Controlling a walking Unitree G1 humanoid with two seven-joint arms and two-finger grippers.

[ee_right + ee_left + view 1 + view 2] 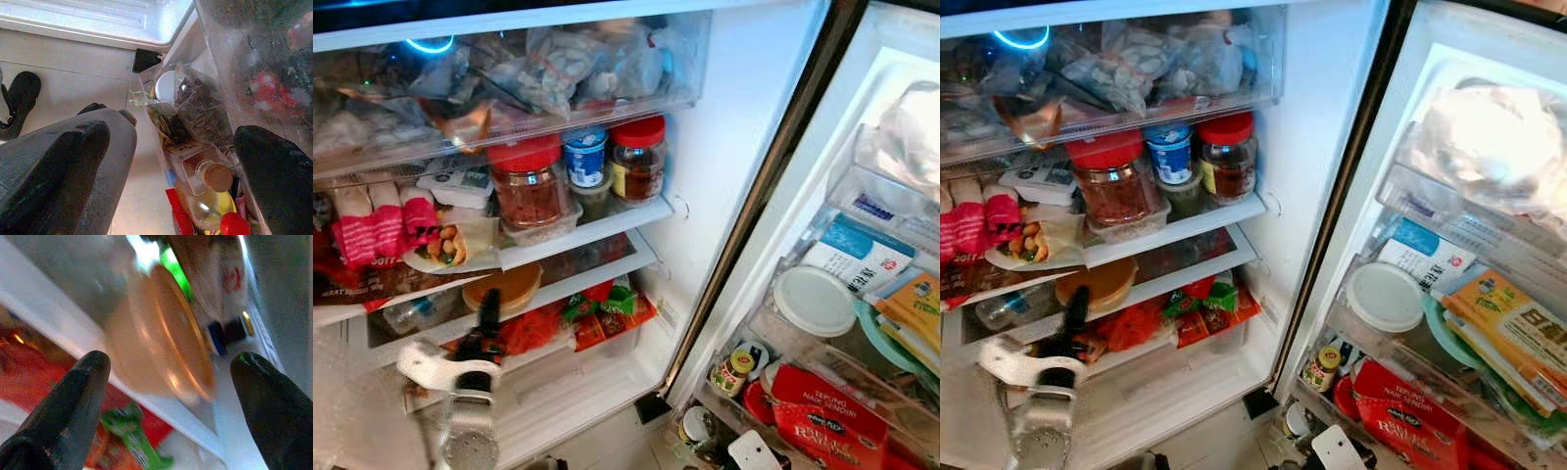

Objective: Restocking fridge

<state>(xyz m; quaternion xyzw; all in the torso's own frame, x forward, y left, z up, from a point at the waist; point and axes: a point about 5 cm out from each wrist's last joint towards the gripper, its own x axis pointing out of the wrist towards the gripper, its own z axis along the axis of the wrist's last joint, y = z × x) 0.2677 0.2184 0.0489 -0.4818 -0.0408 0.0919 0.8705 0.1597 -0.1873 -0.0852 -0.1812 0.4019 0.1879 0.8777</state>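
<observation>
Facing fridge shelf (607, 223), red-lid jars (527, 182) w/ preserves, orange tub (504, 288) below

Orange bowl (161, 342) blurred in the left wrist view; red packet (827, 416) cut off by the lower edge; frosted drawer (509, 78) obscures its bagged contents.

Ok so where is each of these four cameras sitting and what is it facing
Left eye view: head camera, facing down into the open fridge; left hand reaches toward the round orange lidded tub.
Right eye view: same head, same scene; shares the red-lidded glass jar.
Left wrist view: along its black fingers, open, at that orange tub.
Right wrist view: along the right hand, open, at the cork-stoppered clear bottle low in the door and the floor.
</observation>
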